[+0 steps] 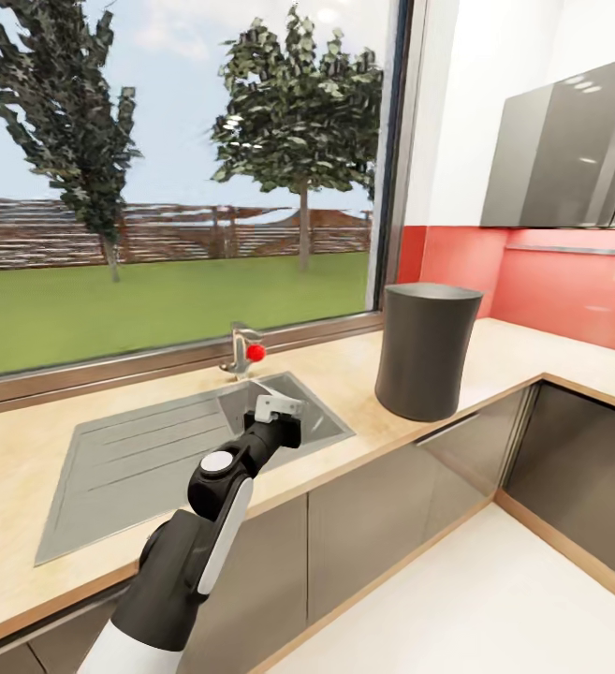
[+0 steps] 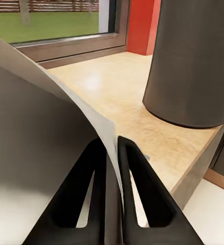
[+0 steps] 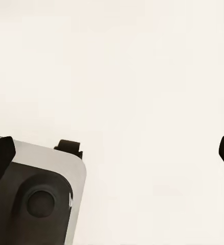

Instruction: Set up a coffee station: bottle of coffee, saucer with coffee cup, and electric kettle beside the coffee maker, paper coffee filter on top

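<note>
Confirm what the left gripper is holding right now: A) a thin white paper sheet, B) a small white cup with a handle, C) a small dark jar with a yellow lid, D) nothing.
A: in the left wrist view the two black fingers are closed on the thin white paper coffee filter, short of the tall charcoal-grey coffee maker.

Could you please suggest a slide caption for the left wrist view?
Left claw pinching the white paper coffee filter beside the coffee maker on the countertop.

charcoal-grey coffee maker (image 1: 428,351), beige countertop (image 1: 344,370)
</note>
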You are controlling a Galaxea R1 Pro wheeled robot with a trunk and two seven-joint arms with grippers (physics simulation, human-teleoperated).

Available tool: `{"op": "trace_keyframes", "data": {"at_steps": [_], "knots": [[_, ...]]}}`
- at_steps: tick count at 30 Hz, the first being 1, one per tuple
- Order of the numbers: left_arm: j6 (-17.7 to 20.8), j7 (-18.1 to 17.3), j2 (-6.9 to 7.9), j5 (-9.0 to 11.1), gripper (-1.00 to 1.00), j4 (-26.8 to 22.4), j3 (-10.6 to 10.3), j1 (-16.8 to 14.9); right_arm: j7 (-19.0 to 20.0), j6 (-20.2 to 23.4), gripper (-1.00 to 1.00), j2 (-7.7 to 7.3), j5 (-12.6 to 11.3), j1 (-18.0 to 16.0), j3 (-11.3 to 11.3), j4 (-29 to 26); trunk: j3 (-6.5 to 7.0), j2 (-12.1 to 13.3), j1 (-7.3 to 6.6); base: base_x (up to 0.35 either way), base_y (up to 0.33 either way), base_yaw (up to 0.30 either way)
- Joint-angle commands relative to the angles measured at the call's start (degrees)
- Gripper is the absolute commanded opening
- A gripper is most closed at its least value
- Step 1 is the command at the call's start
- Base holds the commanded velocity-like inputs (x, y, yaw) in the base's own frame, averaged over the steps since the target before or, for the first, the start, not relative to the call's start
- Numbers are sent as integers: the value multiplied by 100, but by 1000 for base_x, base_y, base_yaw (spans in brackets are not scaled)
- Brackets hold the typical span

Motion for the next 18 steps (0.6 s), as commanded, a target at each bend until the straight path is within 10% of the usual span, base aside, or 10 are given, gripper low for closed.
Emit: {"op": "trace_keyframes", "data": {"at_steps": [1,18], "knots": [[32,12,-2,22,-100,-6,-1,-5,2,-21,100,-1,23,-5,0,8,-8,-5,3,181,-259,17],[32,15,-2,22,-100,3,0,-5,-9,-21,100,-1,23,-5,-4,9,-8,-5,3,78,-165,206]]}}
